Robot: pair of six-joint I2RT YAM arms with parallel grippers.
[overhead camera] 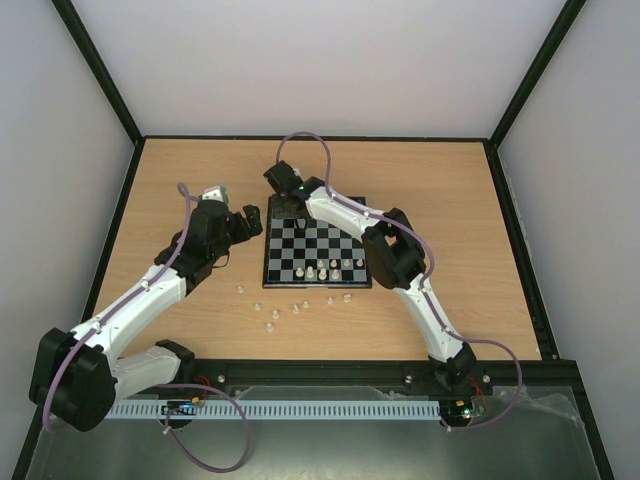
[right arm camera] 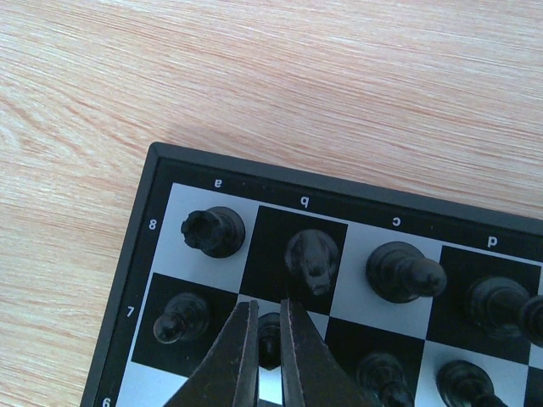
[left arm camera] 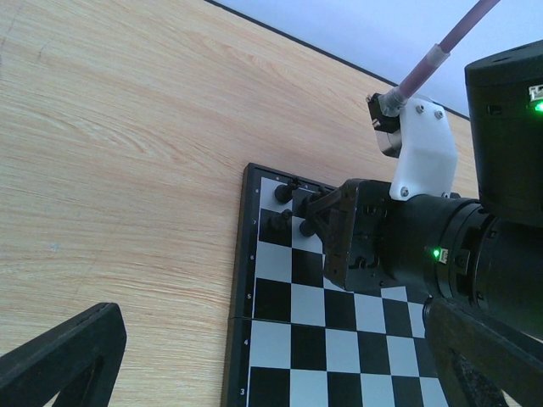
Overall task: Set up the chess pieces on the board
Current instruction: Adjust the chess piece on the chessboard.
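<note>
The board [overhead camera: 330, 240] lies mid-table. Several white chess pieces [overhead camera: 323, 271] stand on its near rows and several more [overhead camera: 276, 313] lie scattered on the table in front. Black pieces fill the far left corner [right arm camera: 214, 231]. My right gripper [right arm camera: 268, 315] reaches over that corner [overhead camera: 283, 200], its fingers [right arm camera: 242, 356] closed on a black pawn [right arm camera: 269, 337] on b7. My left gripper [overhead camera: 250, 222] hovers just left of the board, open and empty; its fingers [left arm camera: 59, 365] frame the board's left edge [left arm camera: 242, 254]. No white piece shows in either wrist view.
White walls edge the wooden table [overhead camera: 450, 200]. The right arm [overhead camera: 390, 245] crosses above the board's right side. In the left wrist view the right gripper's body [left arm camera: 407, 246] covers part of the board's far rows.
</note>
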